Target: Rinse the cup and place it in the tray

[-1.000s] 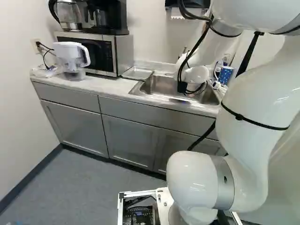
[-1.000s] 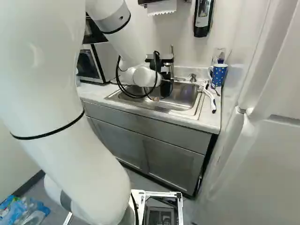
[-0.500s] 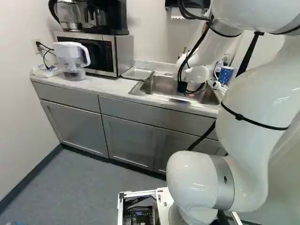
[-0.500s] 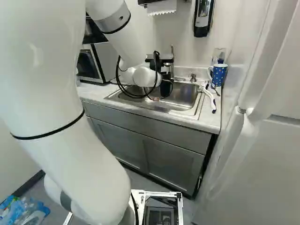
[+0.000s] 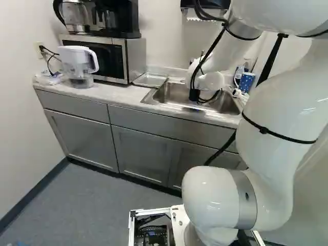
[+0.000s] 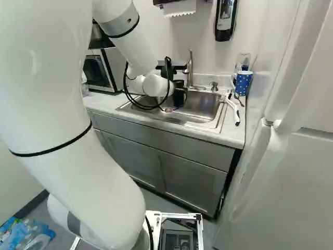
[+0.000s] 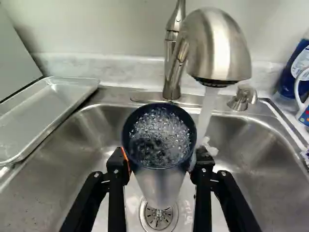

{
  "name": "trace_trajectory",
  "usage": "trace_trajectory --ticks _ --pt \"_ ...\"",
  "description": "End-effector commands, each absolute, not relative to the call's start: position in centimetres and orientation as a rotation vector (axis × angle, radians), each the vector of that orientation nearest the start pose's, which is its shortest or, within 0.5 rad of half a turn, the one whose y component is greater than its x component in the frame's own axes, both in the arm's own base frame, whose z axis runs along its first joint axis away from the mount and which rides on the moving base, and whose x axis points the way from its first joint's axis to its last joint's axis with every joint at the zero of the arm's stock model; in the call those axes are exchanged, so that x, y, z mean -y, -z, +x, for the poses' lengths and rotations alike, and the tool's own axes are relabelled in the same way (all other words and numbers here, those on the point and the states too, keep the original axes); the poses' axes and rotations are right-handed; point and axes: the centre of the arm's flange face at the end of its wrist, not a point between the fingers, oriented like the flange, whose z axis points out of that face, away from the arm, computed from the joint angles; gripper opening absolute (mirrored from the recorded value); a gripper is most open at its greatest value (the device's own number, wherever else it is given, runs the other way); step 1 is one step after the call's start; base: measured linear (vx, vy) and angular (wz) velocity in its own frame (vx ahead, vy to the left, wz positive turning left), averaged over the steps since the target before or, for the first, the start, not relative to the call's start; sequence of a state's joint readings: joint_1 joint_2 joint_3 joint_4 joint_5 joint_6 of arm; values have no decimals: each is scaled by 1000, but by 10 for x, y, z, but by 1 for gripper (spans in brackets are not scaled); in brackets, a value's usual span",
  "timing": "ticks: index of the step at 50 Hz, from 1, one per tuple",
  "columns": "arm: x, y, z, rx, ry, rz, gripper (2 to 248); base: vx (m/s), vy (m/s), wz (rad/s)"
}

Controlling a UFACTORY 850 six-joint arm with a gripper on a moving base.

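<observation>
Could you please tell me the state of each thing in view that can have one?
Cup: gripped, mouth up, holding bubbly water.
Gripper: shut on the cup.
Faucet: running, its stream falling beside the cup.
Tray: lying beside the sink.
Spotted mug: upright.
Pitcher: upright.
Microwave: door shut.
Cabinet doors: shut.

Between jaws: frothy water (image 7: 161, 133) hides the cup's (image 7: 161, 186) inner bottom from me | beside jaws: my wrist view crops the tray (image 7: 53, 104) | ahead of jaws, opposite side: blue bottle (image 7: 293, 70), mug (image 7: 304, 115) cropped | at jaws: my arm (image 5: 211, 81) hides the cup, left base view
</observation>
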State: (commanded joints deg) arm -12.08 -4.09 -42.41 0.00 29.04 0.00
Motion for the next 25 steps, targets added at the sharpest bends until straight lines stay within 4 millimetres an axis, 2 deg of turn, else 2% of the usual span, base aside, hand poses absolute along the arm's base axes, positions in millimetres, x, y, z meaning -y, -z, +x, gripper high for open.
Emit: trace_trajectory --ticks 14,25 --pt "82 -478 485 -225 1791 -2684 126 0 0 0" --pt "65 -487 490 -176 1809 -2654 126 0 0 0"
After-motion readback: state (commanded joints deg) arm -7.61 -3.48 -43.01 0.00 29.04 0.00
